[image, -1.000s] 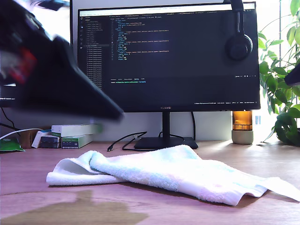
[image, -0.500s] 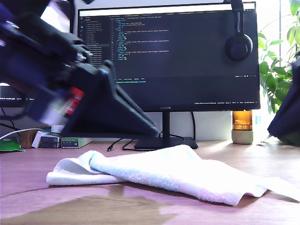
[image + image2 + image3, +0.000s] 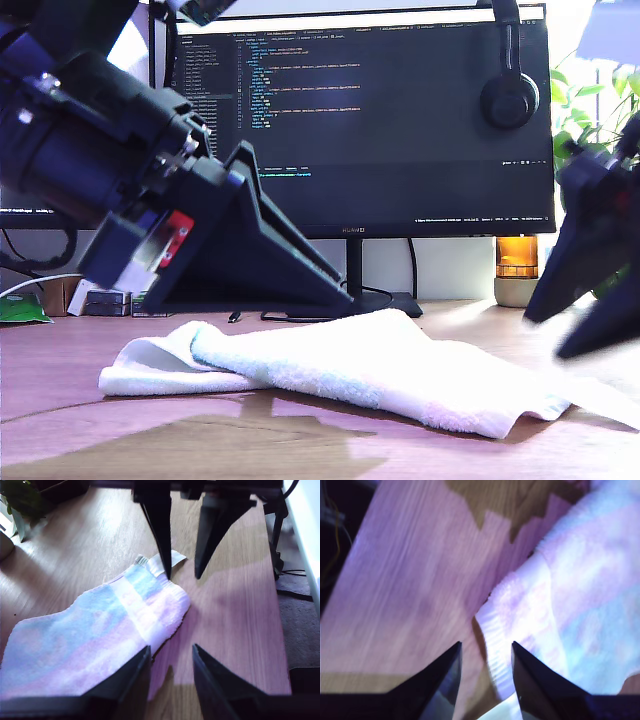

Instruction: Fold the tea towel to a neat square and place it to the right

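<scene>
- The bench (image 3: 80,420) is a wood-grain surface spanning the exterior view; it carries all items listed below.
- A large dark monitor (image 3: 400,150) stands at the back of the bench, with lines of text lit on its screen.
- One dark arm fills the exterior view's left, angled down toward the towel's end on that side. A second, blurred arm hangs at the exterior view's right, above the towel's other end.
- The tea towel (image 3: 350,365) lies on the bench in front of the monitor, stretched across the middle of the exterior view. It is loosely folded over itself and rumpled, not square. Faint pink and mint bands show on the white pile.
- My first tool (image 3: 171,647) is parted to a moderate gap and holds nothing. It hangs by the towel's near edge, away from the banded end that has a thin white hem corner.
- My second tool (image 3: 486,644) is likewise parted and empty. The ribbed towel edge lies on the bench below the gap.
- A leafy plant (image 3: 590,170) stands at the exterior view's right.
- Headphones (image 3: 508,95) hang on the monitor's upper corner at the exterior view's right.
- An amber container (image 3: 517,258) stands beside the monitor's foot.
</scene>
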`<state>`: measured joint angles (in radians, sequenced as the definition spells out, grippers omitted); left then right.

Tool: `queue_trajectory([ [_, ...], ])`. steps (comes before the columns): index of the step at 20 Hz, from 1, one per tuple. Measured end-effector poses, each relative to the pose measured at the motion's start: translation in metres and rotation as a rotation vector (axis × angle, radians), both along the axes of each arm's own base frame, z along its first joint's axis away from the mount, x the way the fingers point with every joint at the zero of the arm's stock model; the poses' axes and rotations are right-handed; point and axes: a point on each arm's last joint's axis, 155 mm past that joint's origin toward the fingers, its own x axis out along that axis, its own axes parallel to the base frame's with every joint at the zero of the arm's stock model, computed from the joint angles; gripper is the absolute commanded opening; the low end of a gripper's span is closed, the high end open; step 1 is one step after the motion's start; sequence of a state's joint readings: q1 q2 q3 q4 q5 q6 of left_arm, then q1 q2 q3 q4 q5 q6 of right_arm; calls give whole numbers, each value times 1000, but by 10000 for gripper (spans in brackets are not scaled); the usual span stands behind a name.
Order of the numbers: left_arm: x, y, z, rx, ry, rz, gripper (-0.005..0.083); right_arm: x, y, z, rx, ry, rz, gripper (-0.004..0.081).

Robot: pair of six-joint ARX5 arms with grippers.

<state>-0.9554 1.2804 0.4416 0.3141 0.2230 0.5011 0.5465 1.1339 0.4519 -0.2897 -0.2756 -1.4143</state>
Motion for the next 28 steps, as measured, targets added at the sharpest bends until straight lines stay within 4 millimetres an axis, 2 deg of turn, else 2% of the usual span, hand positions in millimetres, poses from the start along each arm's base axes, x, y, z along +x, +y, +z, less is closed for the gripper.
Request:
queue_trajectory([
  [4, 0, 0, 0, 0, 0, 1, 231, 15, 8, -2, -1, -59, 15, 280],
  [7, 1, 1, -1, 4, -1, 5, 231, 13, 4, -18, -48, -24, 10, 280],
  [13, 2, 1, -1, 7, -3, 11, 231, 15, 3, -18, -55, -33, 3, 273],
  [17, 3, 2, -1, 9, -6, 19, 231, 8, 6, -20, -56, -9, 27, 108],
  [19, 4, 2, -1, 10, -7, 20, 231, 2, 12, -20, -50, -6, 56, -1],
  [22, 4, 2, -1, 10, -7, 20, 231, -1, 21, -17, -25, -7, 69, -13],
  [28, 3, 2, -1, -10, 45, 51, 232, 20, 45, 10, 107, -87, 8, -13],
])
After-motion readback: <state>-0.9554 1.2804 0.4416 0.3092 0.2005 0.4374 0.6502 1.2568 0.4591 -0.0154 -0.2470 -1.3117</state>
